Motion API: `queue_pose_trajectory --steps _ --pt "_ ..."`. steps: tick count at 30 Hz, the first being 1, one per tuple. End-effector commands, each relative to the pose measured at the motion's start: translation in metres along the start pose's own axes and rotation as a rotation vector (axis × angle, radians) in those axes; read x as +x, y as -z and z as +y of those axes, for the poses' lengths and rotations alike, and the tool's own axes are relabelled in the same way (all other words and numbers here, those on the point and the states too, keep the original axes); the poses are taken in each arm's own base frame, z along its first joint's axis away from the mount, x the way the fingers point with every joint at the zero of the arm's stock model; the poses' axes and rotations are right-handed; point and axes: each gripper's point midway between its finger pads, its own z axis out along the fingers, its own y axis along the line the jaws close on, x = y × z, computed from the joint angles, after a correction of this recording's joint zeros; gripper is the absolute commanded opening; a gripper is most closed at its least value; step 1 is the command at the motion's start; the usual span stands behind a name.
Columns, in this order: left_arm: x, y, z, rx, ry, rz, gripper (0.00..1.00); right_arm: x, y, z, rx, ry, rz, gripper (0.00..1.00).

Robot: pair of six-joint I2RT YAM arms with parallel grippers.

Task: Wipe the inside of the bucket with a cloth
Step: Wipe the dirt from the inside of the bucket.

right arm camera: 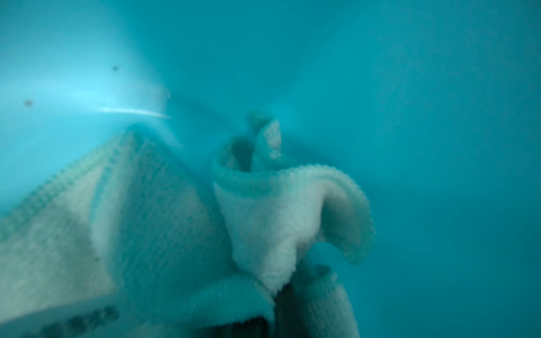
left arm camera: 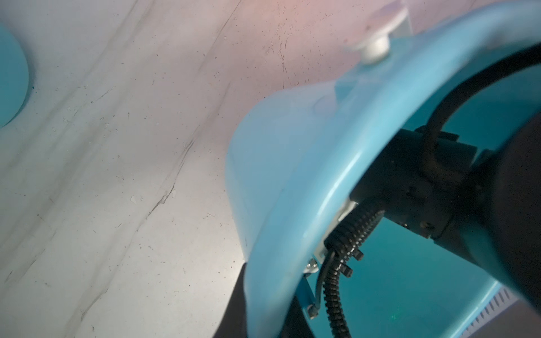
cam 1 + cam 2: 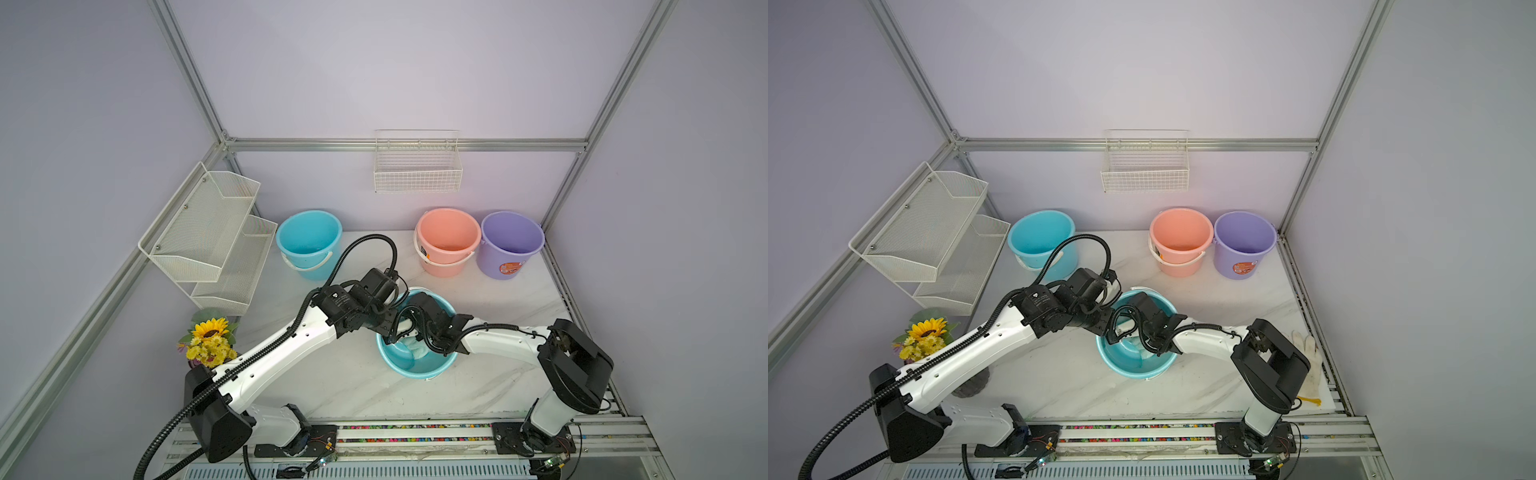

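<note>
A teal bucket [image 3: 419,369] [image 3: 1133,370] stands in the middle of the marble table. My left gripper [image 2: 263,307] is shut on the bucket's rim [image 2: 292,175], one dark finger outside the wall and one inside. My right arm reaches down into the bucket. Its gripper [image 1: 278,295] is shut on a bunched fold of the pale mint cloth [image 1: 263,222], which lies against the teal inner wall [image 1: 409,117]. In a top view a bit of the cloth [image 3: 415,348] shows under the right wrist. Both grippers' tips are hidden by the wrists in both top views.
At the back stand a light-blue bucket [image 3: 309,241], a pink bucket [image 3: 446,243] and a purple bucket [image 3: 511,245]. A wire basket [image 3: 417,166] hangs on the back wall and a mesh shelf [image 3: 208,232] on the left one. Sunflowers [image 3: 210,340] sit front left, a white glove [image 3: 1308,361] far right.
</note>
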Motion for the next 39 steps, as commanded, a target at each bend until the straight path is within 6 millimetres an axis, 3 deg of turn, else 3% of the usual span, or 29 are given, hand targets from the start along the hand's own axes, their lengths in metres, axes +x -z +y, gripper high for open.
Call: queue_pose_trajectory --steps 1,6,9,11,14,19,24,28,33,39 --pt "-0.024 0.023 -0.014 0.054 0.015 -0.128 0.00 0.038 0.006 0.022 -0.101 -0.015 0.217 0.00" --pt "-0.028 0.025 -0.009 0.028 0.012 -0.167 0.00 0.024 0.031 0.075 -0.320 -0.074 0.178 0.00" --pt "-0.030 0.025 -0.011 0.034 0.006 -0.184 0.00 0.006 0.047 0.103 -0.467 -0.129 0.087 0.00" --pt "-0.030 0.022 -0.014 0.051 0.002 -0.188 0.00 -0.009 0.055 0.112 -0.526 -0.173 0.002 0.00" --pt "-0.029 0.018 -0.022 0.097 -0.009 -0.197 0.00 -0.037 0.063 0.110 -0.546 -0.223 -0.159 0.00" --pt "-0.032 0.019 -0.037 0.174 -0.032 -0.234 0.00 -0.078 0.058 0.087 -0.467 -0.262 -0.396 0.00" --pt "-0.030 0.019 -0.048 0.216 -0.055 -0.234 0.00 -0.095 0.039 0.049 -0.260 -0.273 -0.483 0.00" --pt "-0.027 0.018 -0.057 0.244 -0.072 -0.225 0.00 -0.088 0.022 0.011 -0.057 -0.281 -0.426 0.00" --pt "-0.027 0.020 -0.063 0.257 -0.086 -0.232 0.00 -0.069 0.015 -0.022 0.132 -0.206 -0.314 0.00" --pt "-0.026 0.019 -0.062 0.252 -0.085 -0.229 0.00 -0.039 0.010 -0.031 0.197 -0.079 -0.125 0.00"
